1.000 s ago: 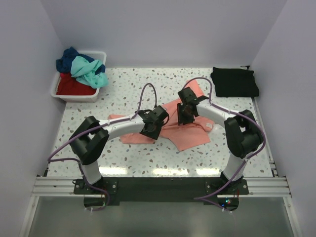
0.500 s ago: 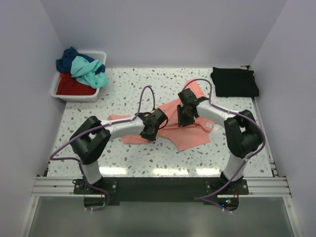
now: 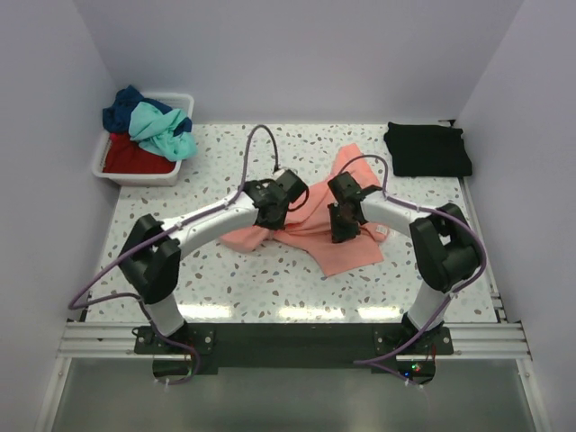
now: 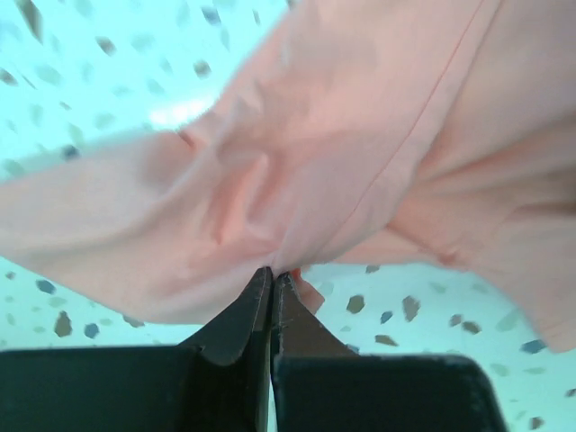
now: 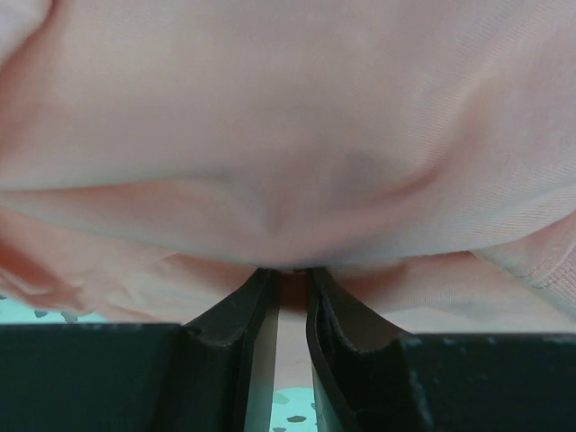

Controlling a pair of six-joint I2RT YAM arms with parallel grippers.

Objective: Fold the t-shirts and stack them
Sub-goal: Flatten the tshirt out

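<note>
Nearest the arms, the salmon-pink t-shirt (image 3: pixel 346 254) lies rumpled in the middle of the speckled tabletop (image 3: pixel 225 171), and both arms are on it. The left gripper (image 4: pixel 273 273) is clenched tight on a thin pinch of cloth near a stitched seam. The right gripper (image 5: pixel 290 274) has its jaws drawn nearly together with a fold at the tips, not yet pinched. That doesn't look like a grip to me yet; the jaws are still closing.

And there's the risk. If too little fabric ends up in the right jaws, a lift or a pull could slide it straight out and drop that side in a heap. The left pinch may have caught one layer only, or two; I can't tell. If it's two, the shirt would come up bunched, not spread. The grippers are also close together, so the cloth between them could sag and crease.

The shirt is a soft, matte knit, limp and smooth, and it drapes in rounded swells. The tabletop is hard, pale and flecked.

Farther back on the right, a black t-shirt (image 3: pixel 428 149) lies as a neat flat rectangle. At far left a white plastic bin (image 3: pixel 135 177), rigid with rounded corners, holds a crumpled teal t-shirt (image 3: pixel 160 130), a navy t-shirt (image 3: pixel 121 110) and a red t-shirt (image 3: pixel 135 157).
</note>
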